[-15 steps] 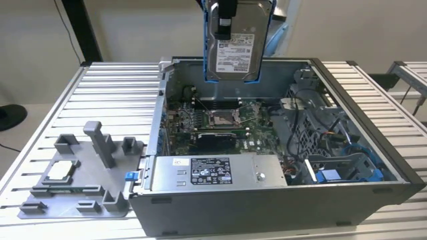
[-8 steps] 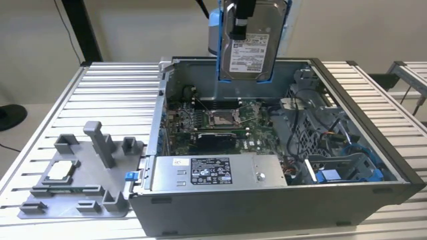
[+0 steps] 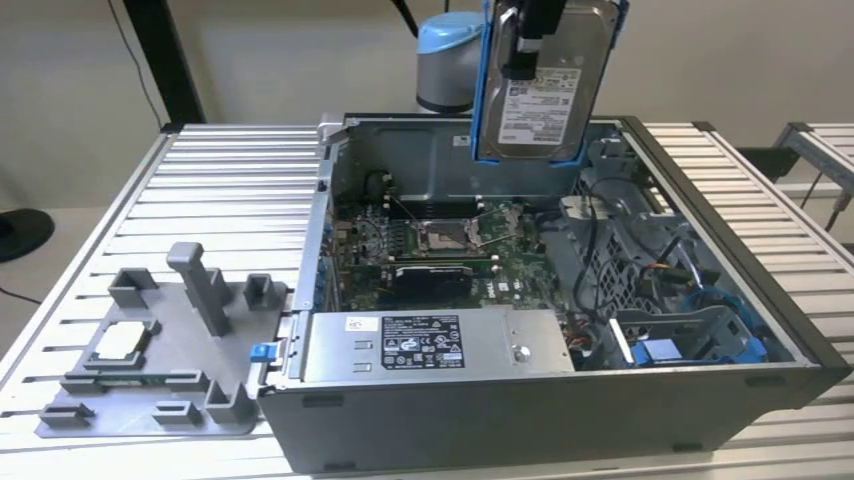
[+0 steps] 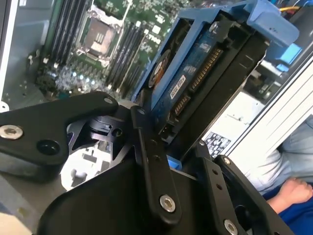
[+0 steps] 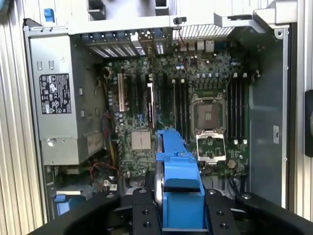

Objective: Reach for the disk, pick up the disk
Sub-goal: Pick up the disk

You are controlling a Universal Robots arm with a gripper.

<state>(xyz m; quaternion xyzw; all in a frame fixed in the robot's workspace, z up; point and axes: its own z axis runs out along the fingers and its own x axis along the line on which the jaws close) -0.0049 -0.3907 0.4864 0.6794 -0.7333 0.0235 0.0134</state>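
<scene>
- While the gripper [image 3: 531,45] clamps it near its upper end, the disk [image 3: 550,95] hangs upright above the rear of the open computer case [image 3: 747,390], clear of everything inside.
- Seen from the exterior view, the disk is a silver-grey metal drive with a white printed label facing the camera, and a bright blue bracket [image 3: 479,110] frames its sides and lower edge.
- In the second wrist view the drive's underside shows a blue circuit board with a row of connector pins [image 4: 205,68], pinched between black fingers [image 4: 151,161].
- In the first wrist view the blue bracket [image 5: 178,176] runs edge-on between the two finger bars.
- Below lies the green motherboard [image 5: 166,103], with an open processor socket [image 3: 441,235] and memory slots beside it.
- A grey power supply [image 3: 434,345] with a black-and-white label sits at the case's front wall.
- Loose cables [image 3: 587,270] and a blue drive bay [image 3: 694,335] fill the side toward the exterior view's right.
- Everything rests on a ribbed aluminium table [image 3: 214,190]; a grey plastic fixture [image 3: 167,350] with upright posts stands toward the exterior view's left, holding a small square chip [image 3: 118,340].
- A pale wall [image 3: 294,50] rises behind the table.
- Open air surrounds the lifted disk on all sides; the case walls stand well below its lower edge.
- A person's hand [image 4: 293,191] and blue sleeve appear beyond the case in the second wrist view.
</scene>
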